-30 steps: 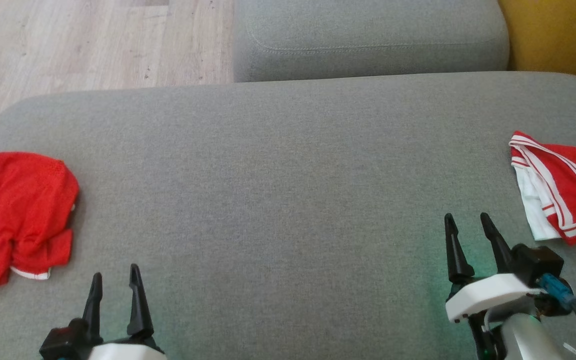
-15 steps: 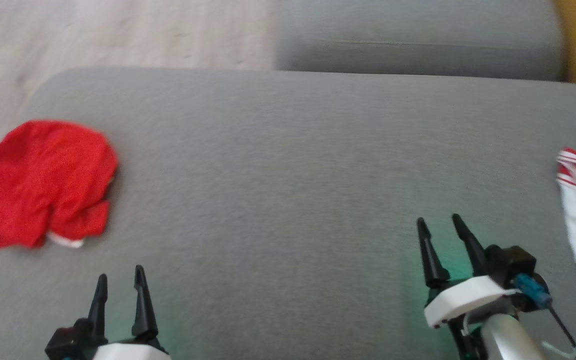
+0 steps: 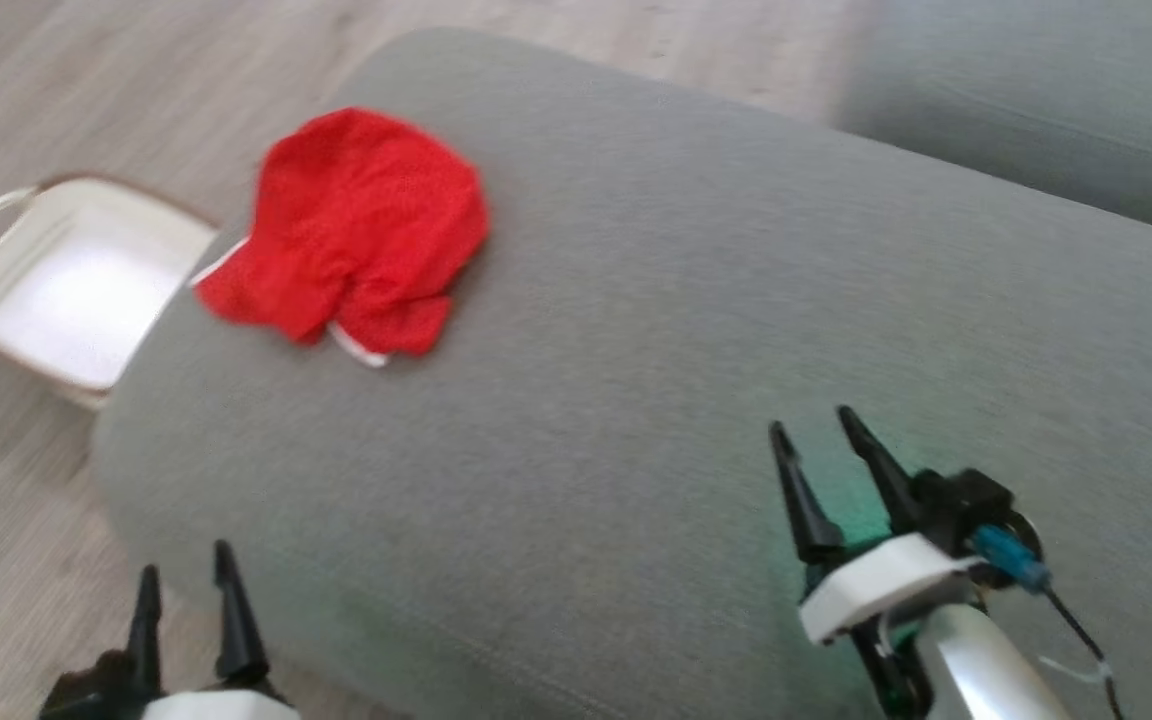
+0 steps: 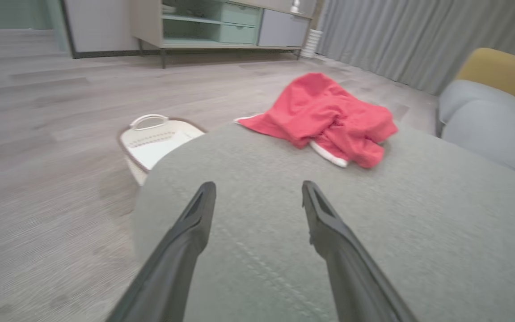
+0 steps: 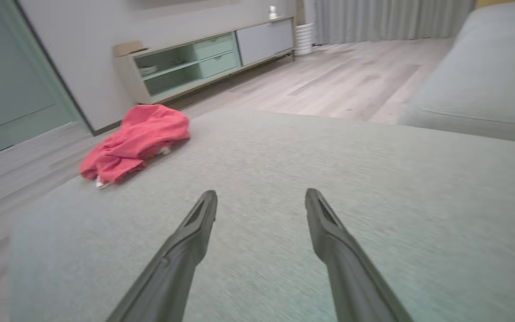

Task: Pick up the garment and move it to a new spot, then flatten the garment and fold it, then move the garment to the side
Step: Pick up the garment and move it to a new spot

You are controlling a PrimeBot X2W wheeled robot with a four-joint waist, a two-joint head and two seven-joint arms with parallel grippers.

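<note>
A crumpled red garment (image 3: 361,230) with a thin white hem lies near the left end of the grey sofa cushion (image 3: 686,330). It also shows as a red heap (image 4: 324,118) ahead of my left fingers and as a red heap (image 5: 134,141) far to the left in the right wrist view. My left gripper (image 3: 184,575) is open at the cushion's front left corner, well short of the garment. My right gripper (image 3: 816,440) is open over the cushion's right part, nothing between its fingers.
A white laundry basket (image 3: 66,280) with handles stands on the wooden floor just left of the cushion, also seen as a basket (image 4: 157,143). A second grey cushion (image 3: 1036,110) lies at the back right. A low cabinet (image 5: 204,58) stands against the far wall.
The head camera has turned left: the red garment now sits higher and further right in the picture, the basket has come into view, and the red-and-white garment at right has left it. Both grippers stay open.
</note>
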